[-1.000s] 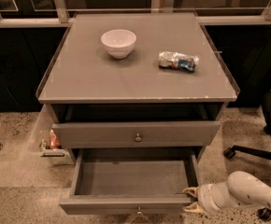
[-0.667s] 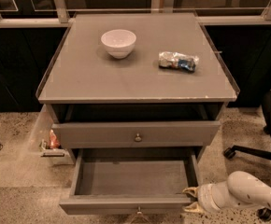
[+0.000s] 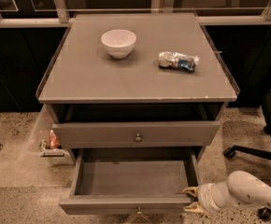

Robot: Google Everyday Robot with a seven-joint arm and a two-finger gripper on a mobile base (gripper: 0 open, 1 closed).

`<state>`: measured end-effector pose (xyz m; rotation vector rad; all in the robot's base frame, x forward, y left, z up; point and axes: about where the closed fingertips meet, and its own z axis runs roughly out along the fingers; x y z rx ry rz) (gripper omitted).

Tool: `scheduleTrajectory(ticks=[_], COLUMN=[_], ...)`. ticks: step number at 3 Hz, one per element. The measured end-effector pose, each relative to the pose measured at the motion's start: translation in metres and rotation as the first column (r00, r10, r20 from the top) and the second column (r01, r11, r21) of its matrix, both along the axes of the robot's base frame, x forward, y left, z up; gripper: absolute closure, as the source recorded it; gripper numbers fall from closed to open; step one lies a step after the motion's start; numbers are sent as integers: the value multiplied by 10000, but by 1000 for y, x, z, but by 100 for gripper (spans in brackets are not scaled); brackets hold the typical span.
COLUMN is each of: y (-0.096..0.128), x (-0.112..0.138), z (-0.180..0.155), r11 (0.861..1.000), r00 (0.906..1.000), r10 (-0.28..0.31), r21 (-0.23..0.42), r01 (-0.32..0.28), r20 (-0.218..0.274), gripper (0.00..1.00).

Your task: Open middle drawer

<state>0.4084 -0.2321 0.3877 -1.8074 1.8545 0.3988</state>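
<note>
The middle drawer [image 3: 126, 203] of the grey cabinet is pulled far out. Its inside [image 3: 131, 177] is bare, and its small round knob [image 3: 139, 212] shows at the bottom edge of the view. My gripper [image 3: 190, 199], on a white arm [image 3: 247, 195] coming in from the lower right, is at the right end of this drawer's front. Its two fingertips point left and stand apart, one above the other, holding nothing. The thinner top drawer [image 3: 135, 134], with its own knob [image 3: 138, 137], stands slightly out above. The bottom drawer is hidden under the open one.
A white bowl [image 3: 118, 42] and a crumpled snack bag [image 3: 177, 60] lie on the cabinet top [image 3: 135, 85]. An office chair base with castors [image 3: 247, 155] stands on the floor at the right. A small object [image 3: 51, 143] lies left of the cabinet.
</note>
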Motion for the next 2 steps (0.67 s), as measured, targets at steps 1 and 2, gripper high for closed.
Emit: scheduleTrajectory(ticks=[1, 2], y=[0, 0], x=[0, 0], z=[0, 0], r11=[10000, 10000], r00=[10000, 10000], r10=[0, 0], r21=[0, 0], r01=[0, 0], r20=[0, 0], gripper=[11, 0])
